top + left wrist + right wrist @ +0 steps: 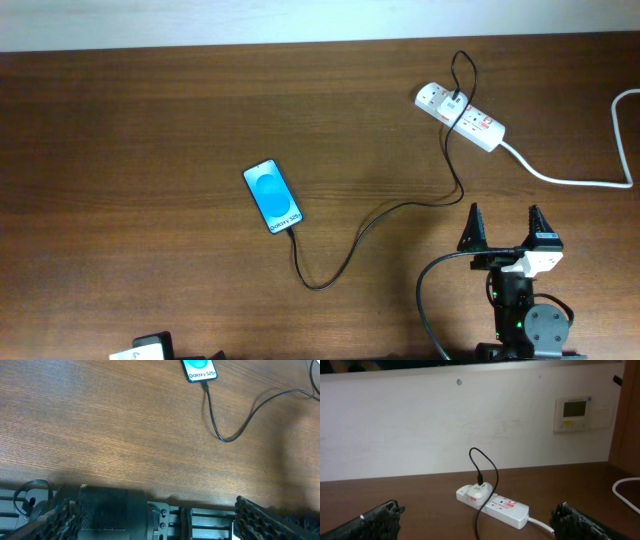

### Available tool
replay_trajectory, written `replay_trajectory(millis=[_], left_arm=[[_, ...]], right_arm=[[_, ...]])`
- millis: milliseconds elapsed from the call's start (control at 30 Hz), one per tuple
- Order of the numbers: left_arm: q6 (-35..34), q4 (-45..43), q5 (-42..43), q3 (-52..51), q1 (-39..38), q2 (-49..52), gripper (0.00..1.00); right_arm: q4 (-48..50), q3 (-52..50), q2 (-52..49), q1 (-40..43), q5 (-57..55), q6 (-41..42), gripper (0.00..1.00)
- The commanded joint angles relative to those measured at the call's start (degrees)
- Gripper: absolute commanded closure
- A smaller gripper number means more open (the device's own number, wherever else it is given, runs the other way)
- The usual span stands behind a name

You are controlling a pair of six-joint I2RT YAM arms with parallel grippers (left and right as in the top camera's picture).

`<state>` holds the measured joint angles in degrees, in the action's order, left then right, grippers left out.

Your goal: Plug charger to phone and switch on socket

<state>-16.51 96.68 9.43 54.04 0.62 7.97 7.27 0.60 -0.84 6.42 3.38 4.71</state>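
The phone point(272, 196) lies flat left of centre, its screen lit blue; its lower end point(200, 370) shows in the left wrist view. The charger's black cable point(352, 242) meets the phone's bottom edge point(205, 384), loops toward the front, then runs up to a white adapter point(477, 494) seated in the socket point(462, 112). The white strip point(506, 507) shows small red marks. My right gripper point(504, 226) is open, well short of the socket, with nothing between its fingers point(376, 521). My left gripper point(155, 504) is open above the table's near edge, far from the phone.
The socket's thick white cord point(565, 181) runs off to the right and curls back along the edge. A white wall with a small control panel point(576, 410) stands behind the table. Metal framing point(212, 522) sits under my left gripper.
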Motion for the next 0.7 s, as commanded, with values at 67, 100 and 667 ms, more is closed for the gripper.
replay_trajectory(millis=[67,100,667], left_arm=[[-0.55,0.02,0.20,0.02,0.28,-0.17,0.01],[-0.55,0.02,0.20,0.02,0.28,-0.17,0.01],[-0.55,0.02,-0.42,0.02,0.28,-0.17,0.01]], right_arm=[[-11.76,-0.28,0.61,-0.44,0.70,0.20,0.02],[-11.37,-0.28,0.61,-0.37,0.57,0.17,0.02],[-11.43,-0.28,0.59,-0.35,0.52,0.17,0.02]])
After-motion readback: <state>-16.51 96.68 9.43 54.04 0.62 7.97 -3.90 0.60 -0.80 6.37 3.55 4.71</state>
